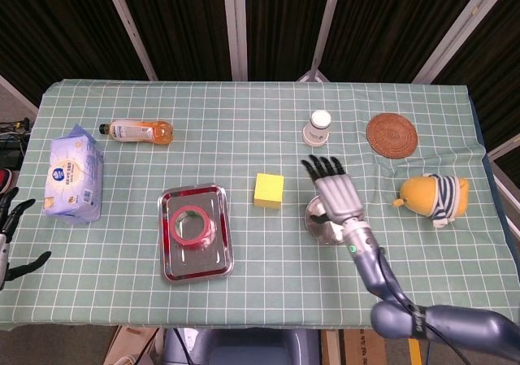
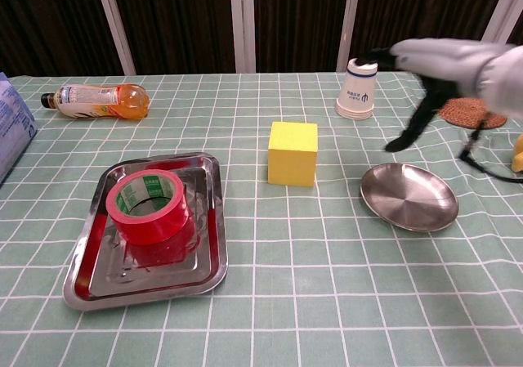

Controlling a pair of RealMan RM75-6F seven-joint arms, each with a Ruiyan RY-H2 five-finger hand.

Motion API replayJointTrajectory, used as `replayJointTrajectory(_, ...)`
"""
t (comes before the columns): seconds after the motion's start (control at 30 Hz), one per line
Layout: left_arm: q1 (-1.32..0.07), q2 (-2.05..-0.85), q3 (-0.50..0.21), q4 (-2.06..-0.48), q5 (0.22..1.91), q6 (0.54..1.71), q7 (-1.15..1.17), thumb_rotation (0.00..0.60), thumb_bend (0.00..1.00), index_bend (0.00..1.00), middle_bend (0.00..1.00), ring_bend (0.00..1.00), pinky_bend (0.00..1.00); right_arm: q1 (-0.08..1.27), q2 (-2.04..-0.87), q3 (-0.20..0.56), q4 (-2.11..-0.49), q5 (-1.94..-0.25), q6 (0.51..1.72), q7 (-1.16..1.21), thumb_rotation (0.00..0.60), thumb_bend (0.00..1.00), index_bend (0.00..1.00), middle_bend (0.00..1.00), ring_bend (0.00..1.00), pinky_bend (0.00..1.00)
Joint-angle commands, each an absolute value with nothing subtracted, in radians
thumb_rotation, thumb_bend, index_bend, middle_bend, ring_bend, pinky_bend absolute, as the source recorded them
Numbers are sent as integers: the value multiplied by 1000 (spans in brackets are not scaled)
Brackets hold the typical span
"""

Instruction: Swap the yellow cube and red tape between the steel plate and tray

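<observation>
Risk lies at frame centre: right robot hand (image 1: 334, 188), fingers spread and empty above the steel plate (image 2: 409, 197), could nudge the yellow cube (image 1: 269, 190) while red tape (image 2: 150, 206) waits in the tray (image 2: 211, 189), lower left.

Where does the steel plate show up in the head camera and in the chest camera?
Head view: steel plate right of centre, mostly hidden under the right hand.
Chest view: steel plate lower right, in full view and empty.
Shared landmark: the yellow cube sits on the cloth just left of it.
</observation>
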State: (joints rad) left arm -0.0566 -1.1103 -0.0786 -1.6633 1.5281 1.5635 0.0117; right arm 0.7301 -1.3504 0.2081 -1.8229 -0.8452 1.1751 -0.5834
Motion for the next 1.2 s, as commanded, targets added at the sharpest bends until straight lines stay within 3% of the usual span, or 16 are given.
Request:
replayJointTrajectory(0.03, -93, -1102, -75, -1687, 1527, 1499, 15, 600, 156, 168, 0, 0, 87, 527, -1182, 71, -1921, -1059, 1320, -415, 600, 20, 0, 0, 0, 0)
replayJointTrajectory(0.17, -150, -1085, -90, -1718, 1526, 1422, 29, 600, 137, 168, 0, 0, 82, 419, -1125, -18, -1907, -1177, 1386, -304, 600, 20, 0, 0, 0, 0)
replayJointTrajectory(0.3, -261, -1053, -122, -1781, 1478, 1250, 70, 600, 122, 167, 0, 0, 79, 302, -1130, -84, -1815, -1333, 1498, -149, 600, 20, 0, 0, 0, 0)
replayJointTrajectory(0.43, -363, -1052, -160, -1821, 1387, 1100, 142, 600, 98, 163, 0, 0, 78, 231, -1158, -89, -1733, -1368, 1566, -87, 600, 20, 0, 0, 0, 0)
replayJointTrajectory(0.67, -514, -1138, -182, -1830, 1213, 915, 312, 600, 55, 156, 0, 0, 76, 203, -1167, -62, -1680, -1345, 1534, -21, 600, 21, 0, 0, 0, 0)
replayJointTrajectory(0.9, -601, -1240, -165, -1796, 1087, 859, 421, 600, 0, 143, 0, 0, 76, 185, -1175, -33, -1676, -1341, 1525, -33, 600, 20, 0, 0, 0, 0)
replayJointTrajectory(1.13, -617, -1247, -129, -1794, 1086, 849, 412, 600, 0, 135, 0, 0, 69, 170, -1174, -14, -1681, -1346, 1515, -39, 600, 20, 0, 0, 0, 0)
replayJointTrajectory(1.2, -656, -1323, -136, -1750, 1058, 829, 436, 600, 0, 134, 0, 0, 67, 166, -1172, -10, -1683, -1346, 1509, -40, 600, 20, 0, 0, 0, 0)
